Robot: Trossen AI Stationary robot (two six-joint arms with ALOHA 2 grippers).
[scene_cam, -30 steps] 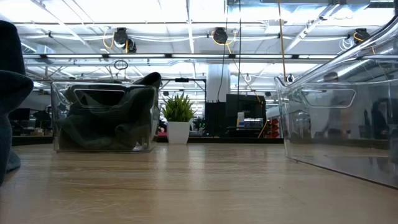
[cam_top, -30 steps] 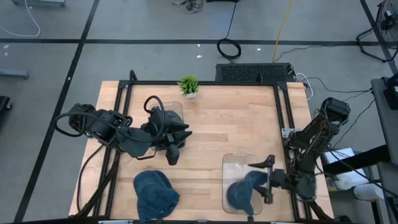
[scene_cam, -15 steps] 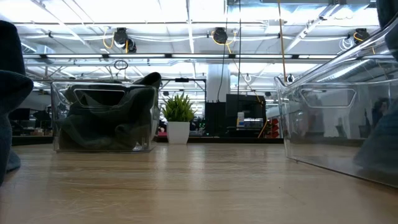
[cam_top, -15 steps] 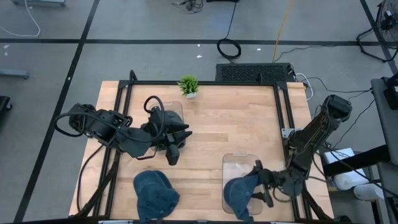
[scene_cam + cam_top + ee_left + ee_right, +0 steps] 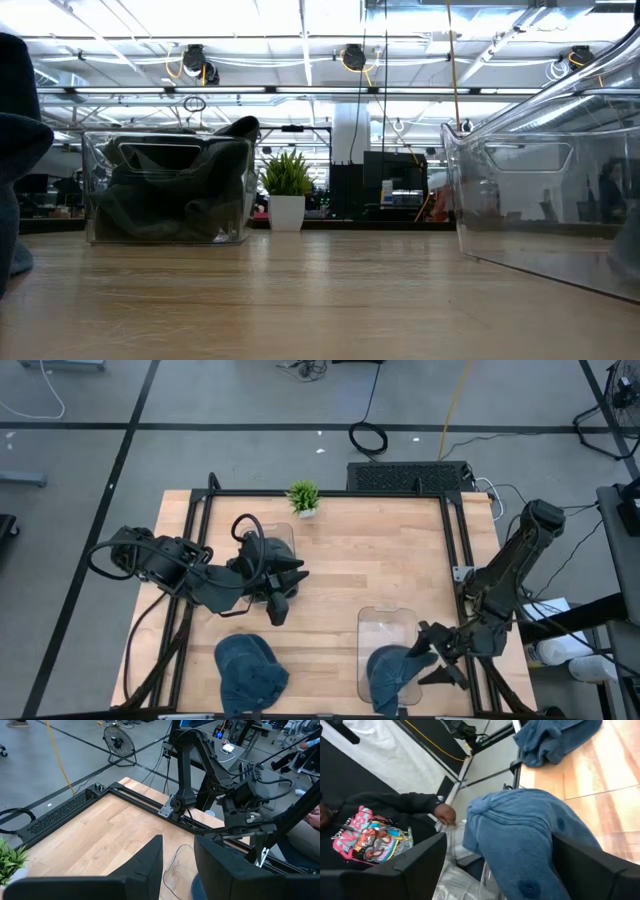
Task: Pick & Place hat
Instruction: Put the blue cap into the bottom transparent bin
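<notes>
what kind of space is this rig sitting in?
Looks like an open-plan robotics lab or workshop: exposed ceiling trusses with cable reels, a floor fan on bare concrete, and loose cables on the floor.

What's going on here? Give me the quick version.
The right gripper is at the clear bin near the table's front right, open, with a blue hat lying in the bin between its fingers. A second blue hat lies on the table near the front left. The left gripper waits over the other clear bin, which holds dark fabric. A small potted plant stands at the back edge.
</notes>
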